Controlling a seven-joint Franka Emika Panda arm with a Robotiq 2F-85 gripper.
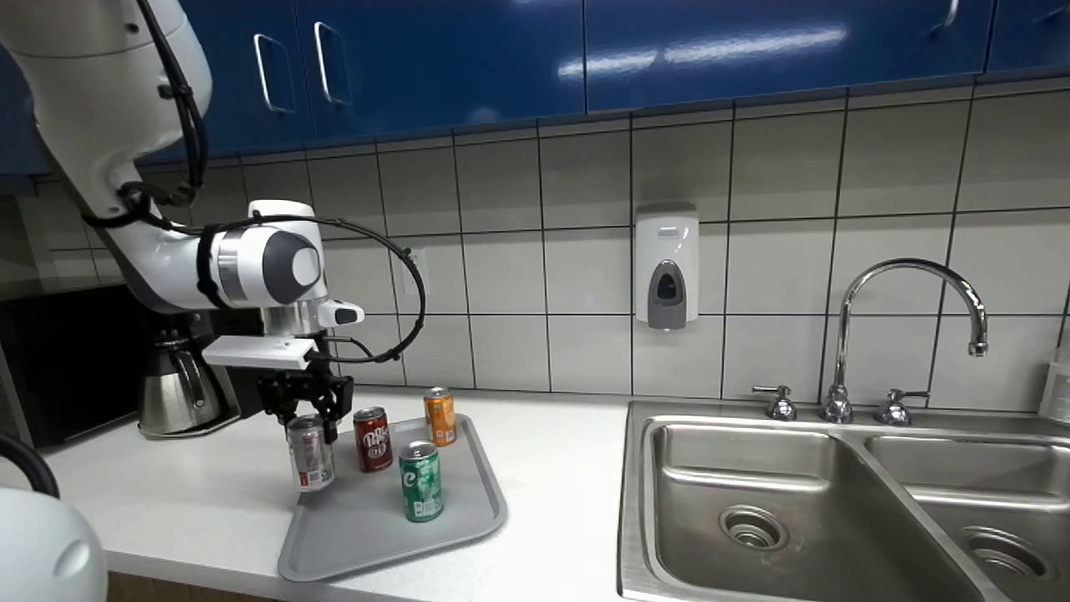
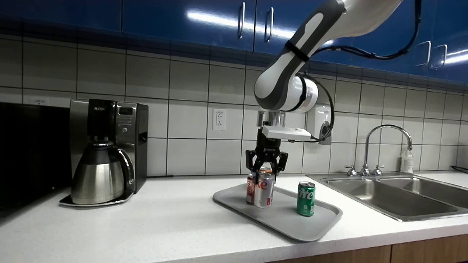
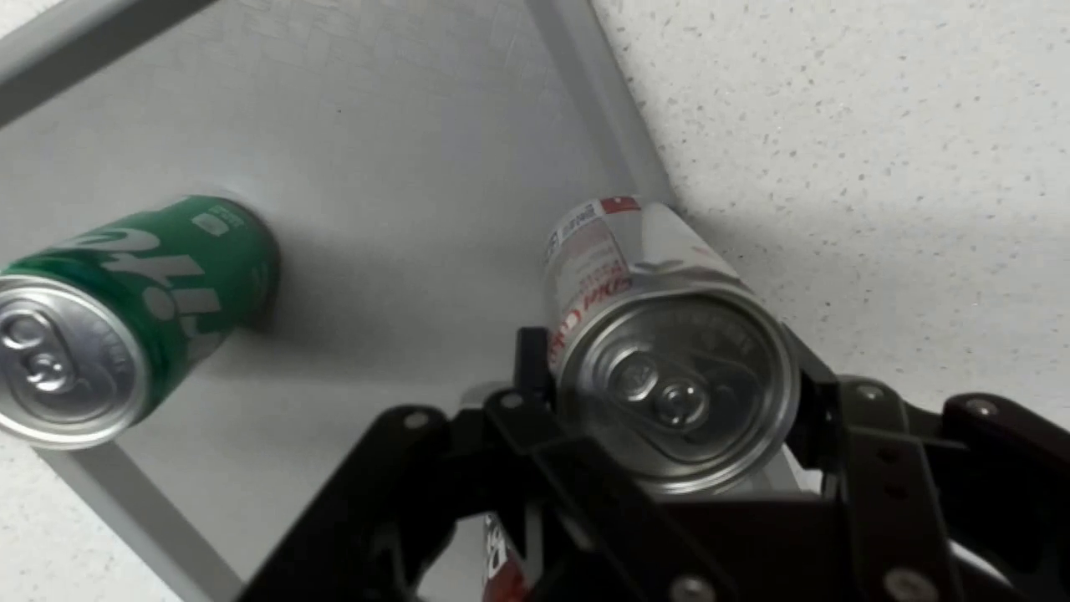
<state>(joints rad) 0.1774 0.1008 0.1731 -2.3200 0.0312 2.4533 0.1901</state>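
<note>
Beneath blue cabinets (image 1: 443, 63), a counter (image 1: 568, 510) bears a tray (image 1: 368, 531).

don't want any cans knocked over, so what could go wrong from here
The dark red can stands close beside the claw and the silver can it grips, so a sideways move that way might knock it over. The silver can is also right by the edge of the tray; if let go there, it could settle unevenly and tip.
</note>
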